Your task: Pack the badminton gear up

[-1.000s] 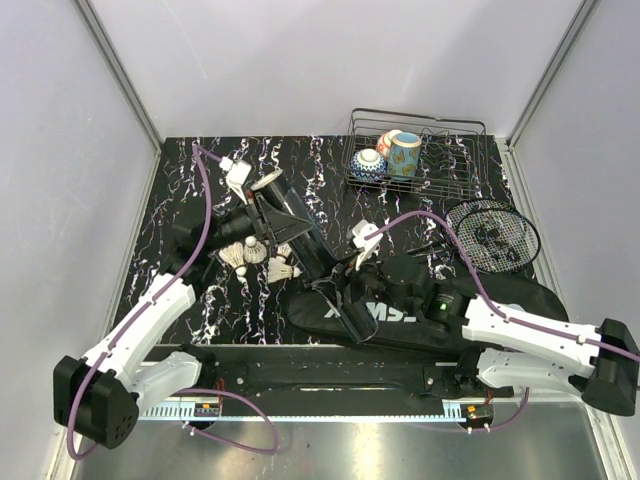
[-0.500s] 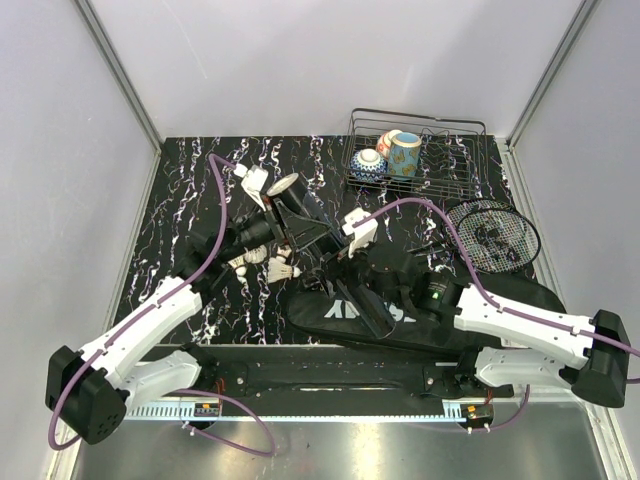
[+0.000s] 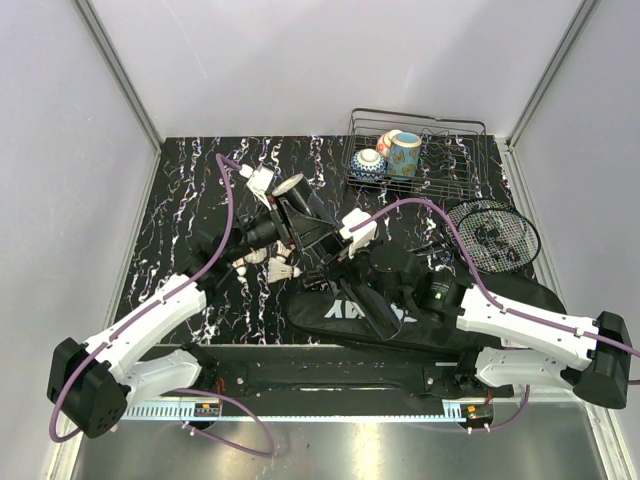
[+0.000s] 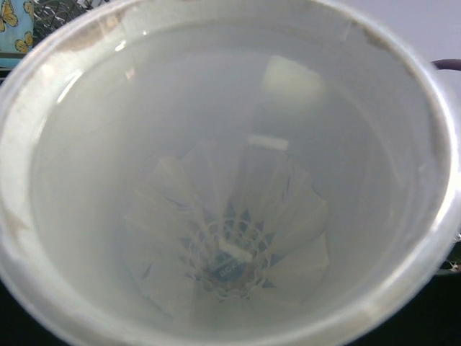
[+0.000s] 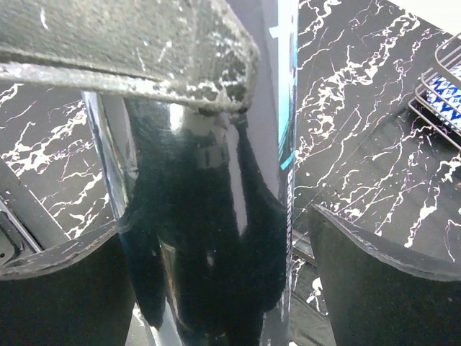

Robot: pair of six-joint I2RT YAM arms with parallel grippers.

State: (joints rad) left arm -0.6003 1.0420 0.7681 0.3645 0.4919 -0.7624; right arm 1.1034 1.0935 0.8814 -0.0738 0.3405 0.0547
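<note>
Right tool (image 5: 212, 223), fingers spread apart, straddled the dark tube (image 3: 310, 220) without clamping it. Left tool (image 3: 278, 222) appeared clamped on the same tube near its open mouth. The tube slanted above the worktop with its lower end over the bag's (image 3: 320, 312) left part, long axis pointing away from the bag. Inside sat one white feather shuttlecock (image 4: 230, 245); loose shuttlecocks (image 3: 283, 268) lay beside that bag end

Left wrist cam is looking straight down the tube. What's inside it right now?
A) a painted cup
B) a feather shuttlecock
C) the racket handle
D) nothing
B: the left wrist view looks into the tube and shows a white feather shuttlecock at its far end, with the skirt opening toward the camera.
</note>
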